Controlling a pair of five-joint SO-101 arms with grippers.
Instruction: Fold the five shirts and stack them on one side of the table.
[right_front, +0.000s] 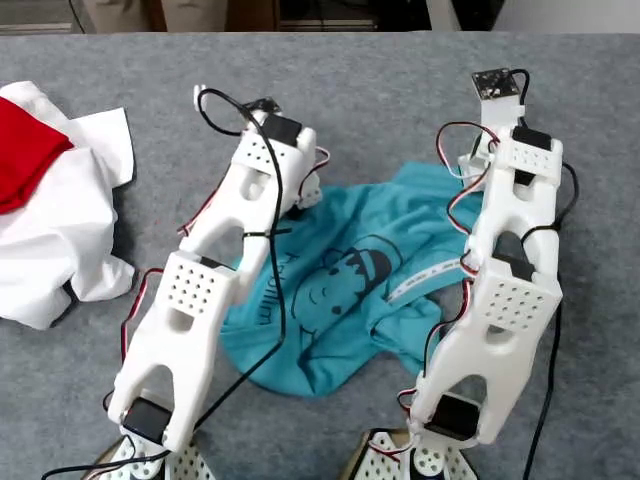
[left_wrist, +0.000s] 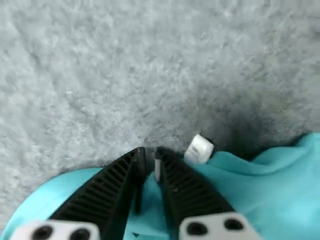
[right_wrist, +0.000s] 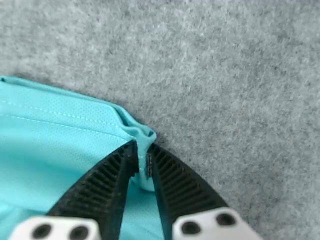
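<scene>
Overhead first: a teal shirt (right_front: 340, 290) lies crumpled near the middle of the grey table (right_front: 400, 80), printed side up, between the two arms. The left arm (right_front: 200, 300) stretches from 7 o'clock to the shirt's edge at about 11 o'clock. The right arm (right_front: 500, 290) runs from 5 o'clock to the shirt's edge at about 1 o'clock. Well apart from them, at 9 o'clock, sits a heap of white shirts (right_front: 60, 230) with a red shirt (right_front: 25, 160) lying on it.

At the left wrist, the left claw (left_wrist: 150, 162) is drawn narrow, its ribbed black fingers (left_wrist: 120, 180) almost meeting over the teal hem, with a sliver of pale cloth between them. A small white tag (left_wrist: 199, 149) sticks up just beside the tips, against bare felt.

At the right wrist, the right claw (right_wrist: 141, 157) is pinched tight on a folded corner of the teal shirt, whose stitched hem leads away from the tips across the grey felt.
</scene>
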